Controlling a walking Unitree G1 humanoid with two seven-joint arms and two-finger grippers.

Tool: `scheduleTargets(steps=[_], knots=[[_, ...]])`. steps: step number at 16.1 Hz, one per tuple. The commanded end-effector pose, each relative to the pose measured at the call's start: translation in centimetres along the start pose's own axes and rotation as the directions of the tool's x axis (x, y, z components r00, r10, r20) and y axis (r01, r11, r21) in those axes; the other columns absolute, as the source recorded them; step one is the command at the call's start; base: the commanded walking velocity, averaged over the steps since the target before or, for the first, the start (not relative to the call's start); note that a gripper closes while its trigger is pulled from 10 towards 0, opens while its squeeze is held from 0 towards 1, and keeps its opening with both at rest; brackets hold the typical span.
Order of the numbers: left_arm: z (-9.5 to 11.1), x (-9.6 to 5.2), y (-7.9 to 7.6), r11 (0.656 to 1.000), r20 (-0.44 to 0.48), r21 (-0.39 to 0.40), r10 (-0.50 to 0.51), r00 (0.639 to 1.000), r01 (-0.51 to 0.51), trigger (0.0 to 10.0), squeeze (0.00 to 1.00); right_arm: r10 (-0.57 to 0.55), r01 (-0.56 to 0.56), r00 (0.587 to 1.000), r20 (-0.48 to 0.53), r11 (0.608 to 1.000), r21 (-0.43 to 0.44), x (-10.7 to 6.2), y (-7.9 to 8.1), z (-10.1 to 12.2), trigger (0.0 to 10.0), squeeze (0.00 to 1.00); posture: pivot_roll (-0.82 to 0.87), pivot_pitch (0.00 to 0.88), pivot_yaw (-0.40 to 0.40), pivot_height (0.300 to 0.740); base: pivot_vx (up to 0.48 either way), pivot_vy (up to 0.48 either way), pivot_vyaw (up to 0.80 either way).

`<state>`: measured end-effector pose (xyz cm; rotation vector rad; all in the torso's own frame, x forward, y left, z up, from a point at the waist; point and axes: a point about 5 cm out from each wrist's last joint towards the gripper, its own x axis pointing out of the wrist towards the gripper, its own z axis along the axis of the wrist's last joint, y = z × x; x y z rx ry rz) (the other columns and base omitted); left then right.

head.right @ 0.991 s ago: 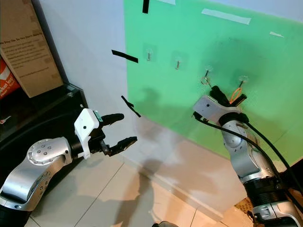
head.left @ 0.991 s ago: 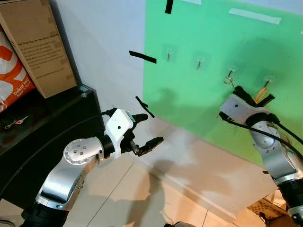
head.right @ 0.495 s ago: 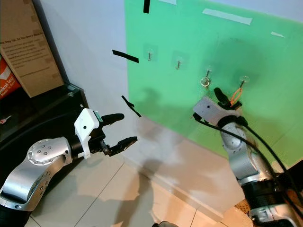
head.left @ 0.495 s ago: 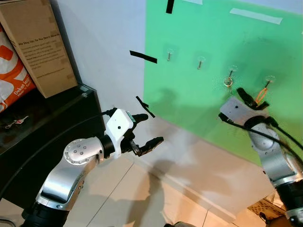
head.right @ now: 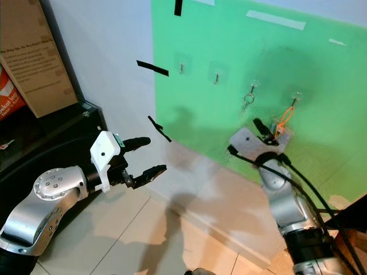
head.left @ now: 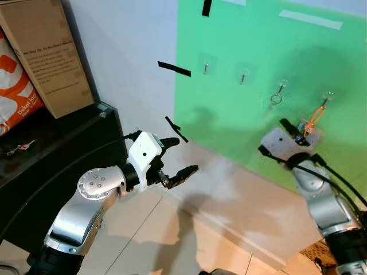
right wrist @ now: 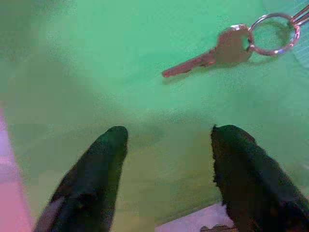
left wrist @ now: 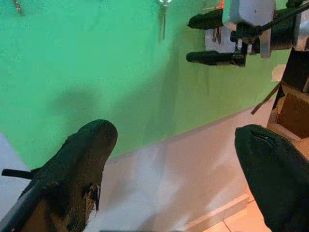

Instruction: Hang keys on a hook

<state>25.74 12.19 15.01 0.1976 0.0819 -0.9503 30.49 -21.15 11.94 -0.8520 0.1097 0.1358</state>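
Now the key (right wrist: 212, 57) lies flat against the green board (head.left: 246, 34), dangling from its ring (right wrist: 271, 34) on a hook (head.left: 280, 87) in the upper right of the left eye view. Another hook (head.left: 324, 101) further right carries an orange loop (head.left: 312, 120). Just below these, at the right of the frame, the right hand (head.left: 299, 129) points at the board with its fingers (right wrist: 94, 179) spread apart and nothing between them; the key sits beyond the fingertips, apart from them. Lower left of centre, the left hand (head.left: 176, 157) hovers in front of the white wall (head.left: 126, 40), its fingers wide and holding nothing. A cardboard box (head.left: 49, 57) and an orange bag (head.left: 14, 91) stand at the upper left on a dark surface (head.left: 63, 146).
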Motion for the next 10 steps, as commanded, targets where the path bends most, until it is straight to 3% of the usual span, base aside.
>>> scheduleTargets(steps=[1, 2, 3, 4, 5, 6, 7, 9, 10], knots=[[0.2, -0.1, -0.2, 1.000, 0.011, 0.002, 0.016, 1.000, -0.016, 10.0, 0.00, -0.031, 0.028, 0.999, 0.040, 0.997, 0.066, -0.4, -0.4, 0.7, 10.0, 1.00, -0.05, 0.000, -0.053, 0.740, 0.000, 0.000, 0.00], [-0.2, -0.4, 0.0, 0.997, 0.015, -0.027, 0.068, 0.998, -0.067, 10.0, 0.00, -0.008, -0.009, 0.998, 0.068, 0.969, 0.248, -1.1, 0.3, 1.2, 10.0, 1.00, -0.05, 0.000, -0.057, 0.740, 0.000, 0.000, 0.00], [-0.4, -0.6, 0.1, 0.995, 0.014, -0.035, 0.093, 0.996, -0.092, 10.0, 0.00, 0.002, -0.017, 0.999, 0.050, 0.953, 0.302, -1.4, 0.7, 1.1, 10.0, 1.00, -0.05, 0.000, -0.057, 0.740, 0.000, 0.000, 0.00], [-0.9, -1.2, 0.6, 0.980, 0.010, -0.061, 0.191, 0.982, -0.190, 10.0, 0.00, 0.003, -0.013, 1.000, 0.023, 0.892, 0.452, -2.2, 1.8, 1.2, 10.0, 1.00, -0.04, 0.000, -0.055, 0.740, 0.000, 0.000, 0.00], [-1.5, -1.8, 1.1, 0.956, -0.007, -0.085, 0.280, 0.960, -0.280, 10.0, 0.00, -0.040, 0.017, 0.999, 0.033, 0.843, 0.538, -2.7, 2.6, 1.6, 10.0, 1.00, -0.04, 0.000, -0.049, 0.740, 0.000, 0.000, 0.00], [-2.5, -2.6, 1.6, 0.920, -0.060, -0.075, 0.381, 0.923, -0.384, 10.0, 0.00, -0.050, 0.010, 0.997, 0.051, 0.801, 0.598, -3.4, 3.7, 2.1, 10.0, 1.00, -0.04, 0.000, -0.046, 0.740, 0.000, 0.000, 0.68], [-3.6, -3.3, 2.1, 0.881, -0.108, -0.033, 0.466, 0.878, -0.472, 10.0, 0.00, -0.061, 0.017, 0.997, 0.041, 0.728, 0.685, -3.6, 4.6, 2.7, 10.0, 1.00, -0.04, 0.000, -0.033, 0.740, 0.000, 0.000, 0.71], [-4.1, -3.4, 2.7, 0.835, -0.134, -0.023, 0.543, 0.829, -0.550, 10.0, 0.00, -0.062, 0.025, 0.998, 0.018, 0.631, 0.775, -3.6, 5.5, 3.0, 10.0, 1.00, -0.04, 0.000, -0.023, 0.740, 0.000, 0.000, 0.73], [-4.1, -3.1, 3.0, 0.826, -0.135, -0.002, 0.559, 0.818, -0.564, 10.0, 0.00, -0.054, 0.022, 0.998, 0.015, 0.614, 0.789, -3.5, 5.7, 2.9, 10.0, 1.00, -0.04, 0.000, -0.014, 0.740, 0.000, 0.000, 0.77]])
